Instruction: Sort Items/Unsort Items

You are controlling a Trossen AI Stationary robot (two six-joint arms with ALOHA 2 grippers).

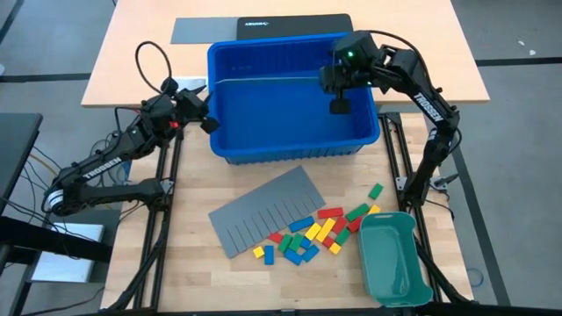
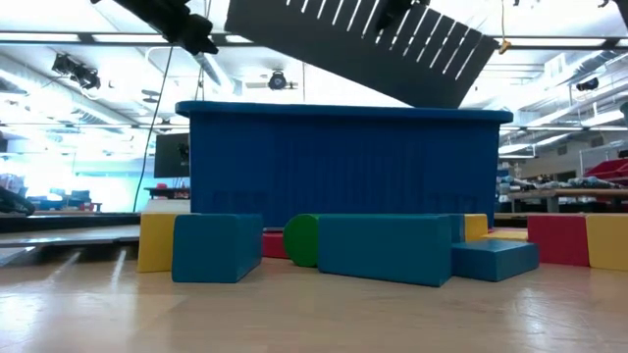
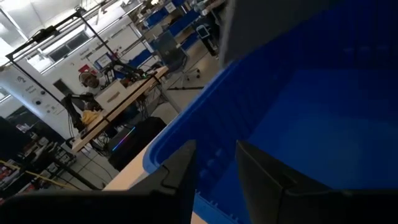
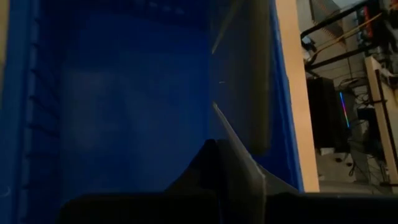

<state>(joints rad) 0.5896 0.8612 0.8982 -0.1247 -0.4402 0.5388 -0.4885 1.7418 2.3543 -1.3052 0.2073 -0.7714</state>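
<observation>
Blocks (image 2: 378,245) fill low view; high shows bin (image 1: 290,149).

- "TROSSEN" in white capitals runs along the left arm's lower link (image 1: 88,171), legible in the high view.
- "TROSSEN" repeats on the right arm's link (image 1: 428,98), lettering running lengthwise.
- The black flat device (image 1: 295,25) at the surface's far edge carries a small white logo, too small to read.
- No other legible text in any view.
</observation>
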